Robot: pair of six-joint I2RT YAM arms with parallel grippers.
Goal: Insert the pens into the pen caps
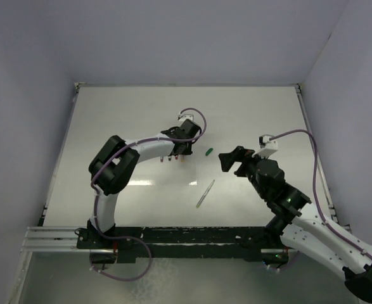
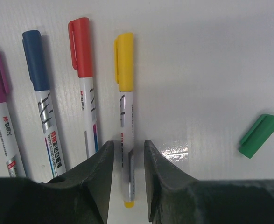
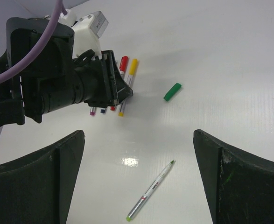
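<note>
Left wrist: yellow pen [image 2: 125, 107] lies btwn fingers of left hand [image 2: 128, 156].

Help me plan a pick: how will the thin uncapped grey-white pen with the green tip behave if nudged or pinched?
The thin grey-white pen looks round and clipless, so it probably rolls. Its straight barrel suggests stiff plastic. The glossy table may let it slide.

The left arm [image 1: 113, 168] and right arm [image 1: 287, 199] had white link shells with black joint housings. A purple cable [image 3: 58, 9] looped along each. The left gripper [image 2: 129, 145] had 2 matte black, wedge-shaped fingers [image 2: 97, 182]. A small white block [image 3: 87, 32] capped each wrist.
</note>
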